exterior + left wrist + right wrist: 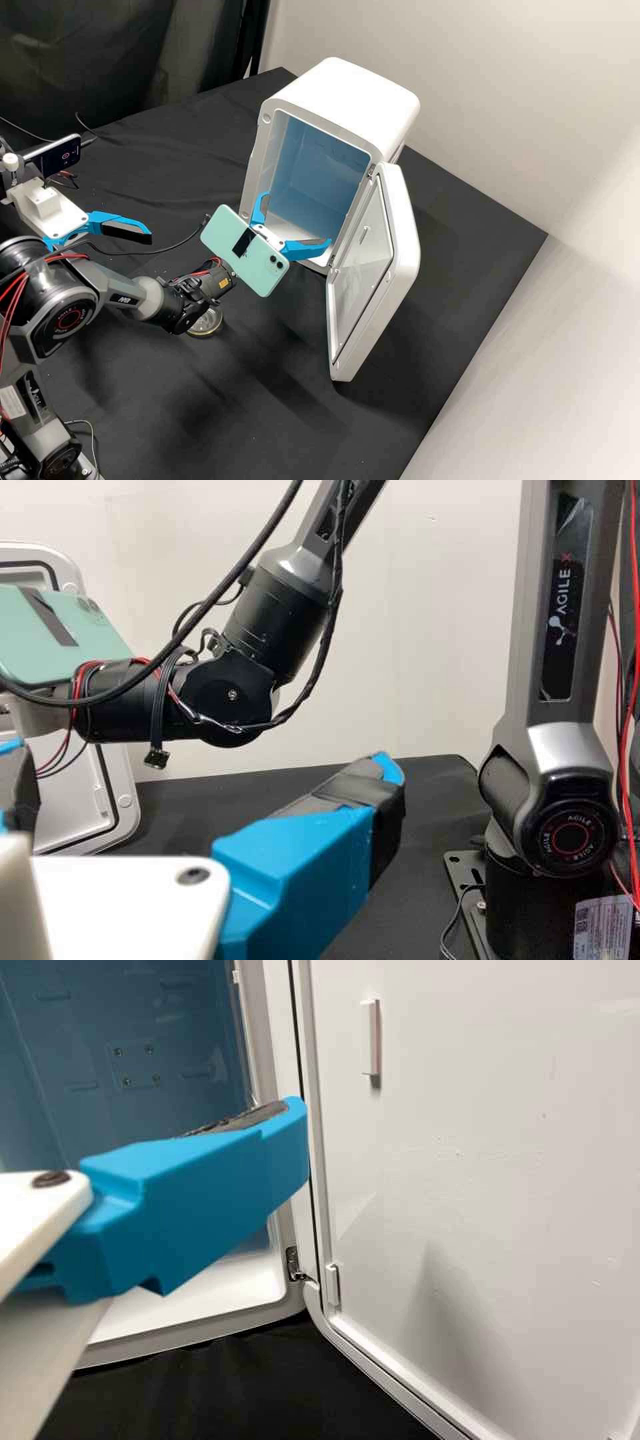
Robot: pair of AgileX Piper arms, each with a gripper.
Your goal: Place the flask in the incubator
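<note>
The white incubator (347,100) stands at the back of the bench with its blue inside showing and its door (377,267) swung wide open. My right gripper (295,221) hangs at the lower edge of the opening, open, with nothing between its fingers. One of its blue fingers (200,1195) lies across the doorway next to the door hinge (330,1285). A small round clear glass thing, apparently the flask (207,324), rests on the bench under the right arm's wrist, mostly hidden. My left gripper (100,230) is far to the left, open and empty.
A mint-green phone (245,250) is fixed on the right wrist; a dark phone (60,153) sits at the far left. Cables trail over the black cloth. The bench edge runs close behind and right of the incubator. The right arm's base (545,810) stands well away from the left gripper.
</note>
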